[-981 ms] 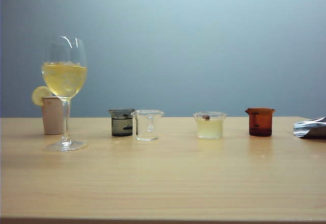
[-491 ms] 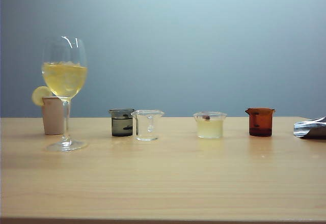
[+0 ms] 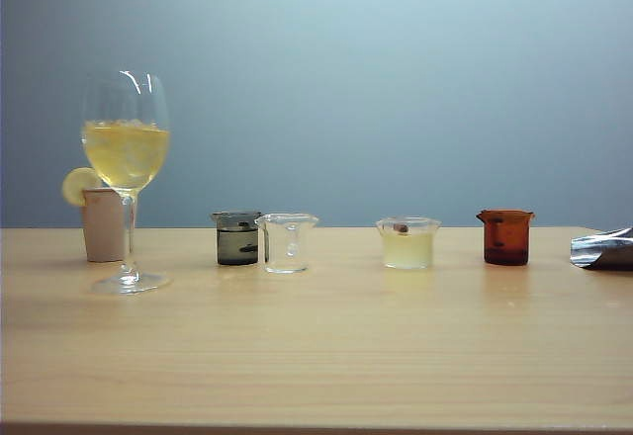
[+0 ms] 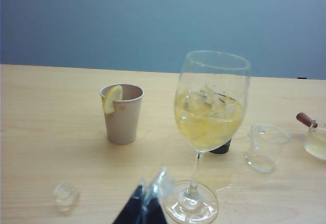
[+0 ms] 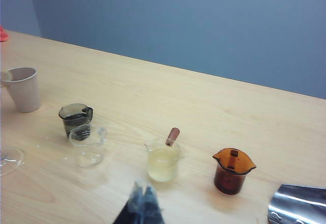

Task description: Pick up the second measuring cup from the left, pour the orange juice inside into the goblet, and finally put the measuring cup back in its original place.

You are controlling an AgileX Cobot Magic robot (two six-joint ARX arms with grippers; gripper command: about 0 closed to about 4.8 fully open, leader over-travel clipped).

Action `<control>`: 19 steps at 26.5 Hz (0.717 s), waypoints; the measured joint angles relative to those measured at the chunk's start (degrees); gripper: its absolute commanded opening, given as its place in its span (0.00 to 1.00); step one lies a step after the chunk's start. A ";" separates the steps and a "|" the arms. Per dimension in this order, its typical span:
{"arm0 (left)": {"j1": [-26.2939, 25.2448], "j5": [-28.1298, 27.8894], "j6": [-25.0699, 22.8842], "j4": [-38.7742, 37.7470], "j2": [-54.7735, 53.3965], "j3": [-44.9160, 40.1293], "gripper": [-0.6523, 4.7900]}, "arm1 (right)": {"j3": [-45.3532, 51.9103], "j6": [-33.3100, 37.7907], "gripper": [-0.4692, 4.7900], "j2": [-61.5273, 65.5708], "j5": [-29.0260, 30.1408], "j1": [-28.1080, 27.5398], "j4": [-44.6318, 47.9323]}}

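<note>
— Is anything moving since a second ago?

— Nothing on the worktop (image 3: 326, 356) is shifting in the exterior view; every vessel is sitting where it was.

— Where is the measuring cup standing?

— The measuring cup (image 3: 287, 243) is standing upright toward the far edge, left of the middle. It is sitting just beside a smoky beaker (image 3: 236, 237) on its left and looking empty and clear.

— And the orange juice?

— The orange juice (image 3: 125, 153) is filling the lower half of the goblet's bowl among ice cubes. The goblet (image 3: 125, 158) is standing near the left edge, in front of a paper cup (image 3: 103, 225) that is carrying a lemon slice on its rim.

— What else is sitting along the far edge?

— A pale yellowish cup (image 3: 406, 242) is sitting right of the middle and an amber cup (image 3: 505, 236) further right. A shiny metal scoop (image 3: 601, 249) is lying at the right edge.

— What are the grippers doing?

— Neither is showing in the exterior view. The left gripper (image 4: 145, 208) is hanging on the near side of the goblet's foot, its fingers looking pressed together and holding nothing. A loose ice cube (image 4: 65, 193) is lying on the wood nearby. The right gripper (image 5: 140, 206) is hovering on the near side of the pale cup, jaws together and empty.
</note>
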State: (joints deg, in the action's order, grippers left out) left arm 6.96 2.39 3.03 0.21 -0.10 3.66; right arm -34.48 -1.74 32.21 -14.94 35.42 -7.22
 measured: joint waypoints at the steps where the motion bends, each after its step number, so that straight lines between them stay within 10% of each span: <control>1: 0.00 0.00 0.00 1.18 0.00 -0.87 0.11 | 0.00 0.00 0.09 0.00 -0.02 0.00 0.02; 16: 0.02 -0.20 -2.16 0.57 -0.02 -3.26 0.11 | 0.00 0.00 0.09 -0.02 0.00 0.00 -0.83; 19: 0.02 -7.23 -2.21 0.63 -0.02 -3.26 0.11 | 0.00 0.00 0.09 -0.02 -0.02 0.00 -0.83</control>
State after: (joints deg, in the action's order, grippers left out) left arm 6.98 -4.84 0.82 0.84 -0.12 0.40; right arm -34.48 -1.74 32.18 -14.96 35.42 -8.05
